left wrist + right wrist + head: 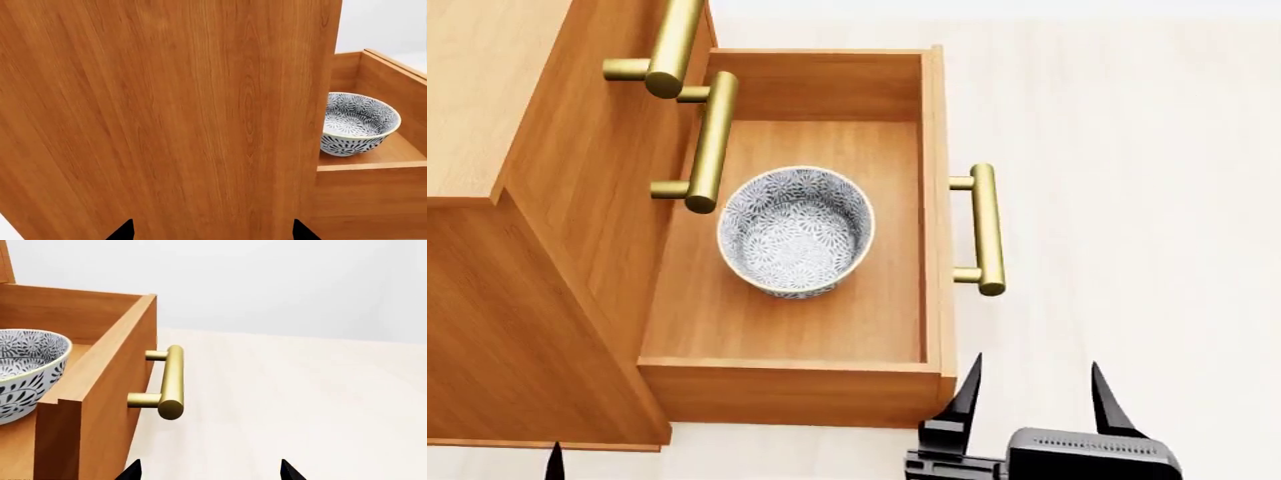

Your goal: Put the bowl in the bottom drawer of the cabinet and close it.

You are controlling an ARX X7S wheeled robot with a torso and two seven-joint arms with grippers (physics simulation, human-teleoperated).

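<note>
The patterned bowl [797, 230] stands upright inside the bottom drawer [787, 385], which is pulled far out of the cabinet [507, 290]. The drawer's brass handle [985, 230] points right. My right gripper [1034, 400] is open and empty, just off the drawer's near right corner, below the handle. In the right wrist view the bowl [27, 370], the drawer's front panel [100, 390] and the handle [170, 382] lie ahead of the right gripper [210, 472]. My left gripper [212, 231] is open against the cabinet's side [167, 110]; the bowl [357, 124] shows beyond it. In the head view only one left fingertip [555, 460] shows.
Two upper drawers are shut, their brass handles [674, 45] [707, 140] overhanging the open drawer's left side. Pale floor [1148, 150] spreads to the right of the cabinet.
</note>
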